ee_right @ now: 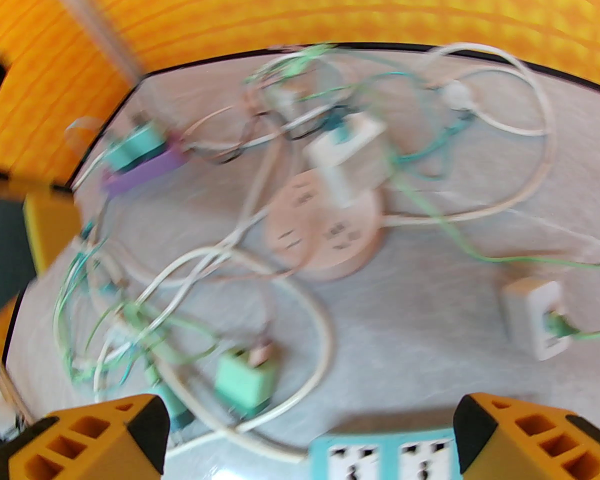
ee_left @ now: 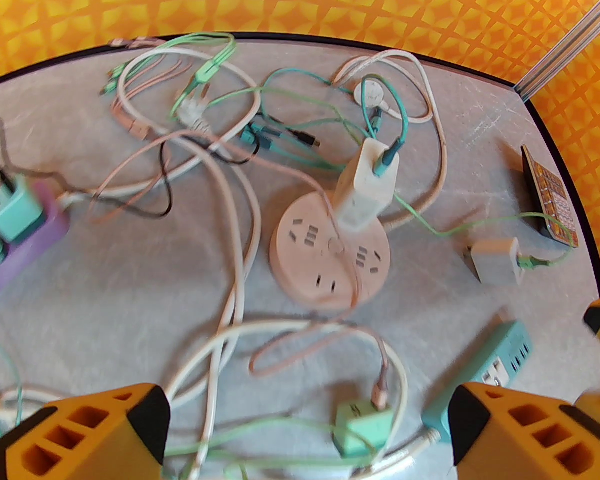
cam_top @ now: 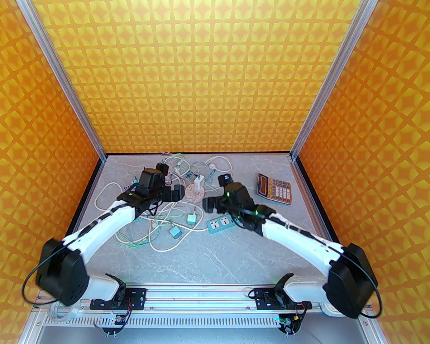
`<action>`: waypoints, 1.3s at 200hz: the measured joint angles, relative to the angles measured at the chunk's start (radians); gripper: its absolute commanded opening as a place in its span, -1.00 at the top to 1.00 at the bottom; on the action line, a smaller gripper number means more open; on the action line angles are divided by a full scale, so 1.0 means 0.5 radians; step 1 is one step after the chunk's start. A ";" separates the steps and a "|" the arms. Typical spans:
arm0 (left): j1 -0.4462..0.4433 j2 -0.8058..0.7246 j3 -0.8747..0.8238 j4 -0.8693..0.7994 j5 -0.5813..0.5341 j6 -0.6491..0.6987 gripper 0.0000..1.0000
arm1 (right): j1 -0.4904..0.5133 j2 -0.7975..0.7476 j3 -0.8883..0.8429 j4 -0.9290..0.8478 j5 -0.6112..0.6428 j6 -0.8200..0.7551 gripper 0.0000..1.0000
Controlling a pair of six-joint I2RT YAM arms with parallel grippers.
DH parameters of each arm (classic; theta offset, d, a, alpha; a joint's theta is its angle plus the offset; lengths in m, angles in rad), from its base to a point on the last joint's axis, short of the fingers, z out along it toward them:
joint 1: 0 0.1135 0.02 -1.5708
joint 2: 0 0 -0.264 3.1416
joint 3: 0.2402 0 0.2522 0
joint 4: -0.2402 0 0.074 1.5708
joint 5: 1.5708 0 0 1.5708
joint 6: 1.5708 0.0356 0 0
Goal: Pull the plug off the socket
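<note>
1. The white plug [ee_left: 367, 188] stands upright in the far side of the round pink socket [ee_left: 320, 268], mid-table between the two arms. A teal cable [ee_left: 387, 160] enters its top.
2. We judge the plug light and rigid, a hard plastic block with smooth faces that could slip. Only its prongs seem to hold it. The socket looks light and unfixed, so it may lift along unless pinned down.
3. We would grip across the plug's broad flat faces, low on the body and below the cable, and pull straight up. We would not pull on the cable.
4. The left gripper [ee_left: 310, 418] is released, jaws wide with nothing grasped. It hangs over the loose cables [ee_left: 235, 288] just left of the socket, arm stretched forward and wrist tipped down.
5. The right gripper [ee_right: 310, 418] also gapes empty, above the teal power strip [ee_right: 390, 460] just right of the socket. That wrist view is blurred, so its height is perhaps low.
</note>
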 measured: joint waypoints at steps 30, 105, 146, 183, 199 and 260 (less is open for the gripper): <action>0.027 0.259 0.068 0.101 0.037 0.036 -0.66 | -0.013 0.269 0.286 -0.137 0.027 0.070 -0.80; 0.181 0.466 0.108 0.318 0.147 -0.085 -0.51 | -0.011 1.168 1.349 -0.586 0.082 0.315 -0.51; 0.196 0.465 0.108 0.390 0.208 -0.146 -0.30 | -0.018 1.572 1.827 -0.850 0.162 0.413 -0.25; 0.211 0.464 0.108 0.436 0.255 -0.204 0.17 | -0.030 1.769 2.085 -1.025 0.216 0.473 -0.20; 0.226 0.466 0.117 0.449 0.309 -0.222 0.22 | -0.030 1.836 2.192 -1.080 0.235 0.490 -0.20; 0.245 0.797 0.525 0.521 0.504 -0.381 0.24 | -0.039 1.877 2.257 -1.116 0.247 0.509 -0.19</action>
